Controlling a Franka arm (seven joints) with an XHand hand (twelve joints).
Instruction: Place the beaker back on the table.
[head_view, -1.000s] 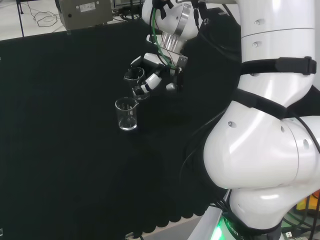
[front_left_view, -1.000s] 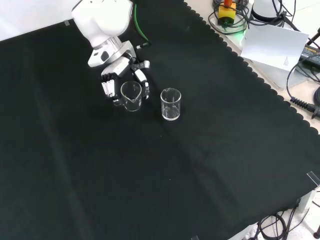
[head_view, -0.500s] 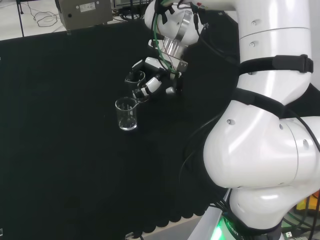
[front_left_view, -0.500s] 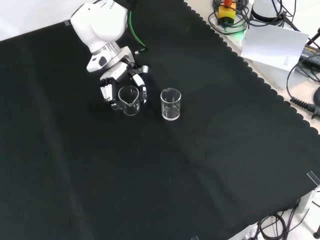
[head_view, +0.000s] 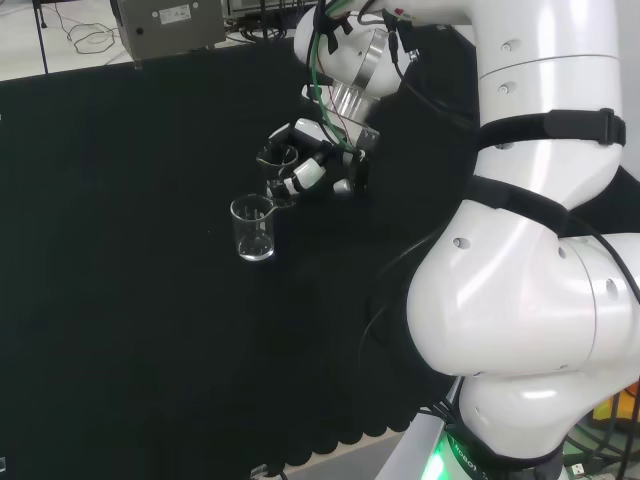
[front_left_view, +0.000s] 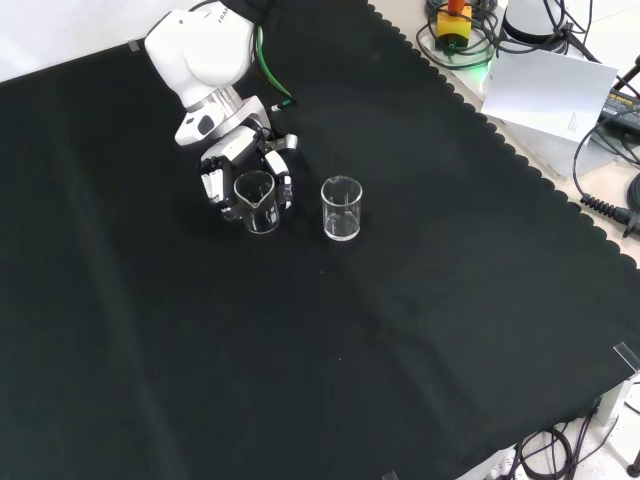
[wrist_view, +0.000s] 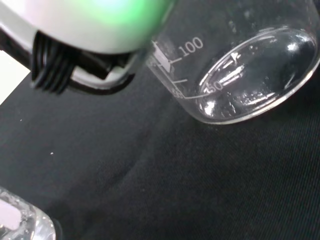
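Fingers of the hand (front_left_view: 240, 172) are curling round the beaker's (front_left_view: 258, 201) wall just above the tabletop (front_left_view: 420, 300), beside a second beaker (front_left_view: 341, 208); being light, slippery, breakable glass, it is wanting gentle lowering.

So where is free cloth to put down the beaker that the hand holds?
The hand is shut on the held beaker. In the front view the black cloth lies bare below and left of it, down to the near edge. The crowded spot is to its right, where the second beaker stands close.
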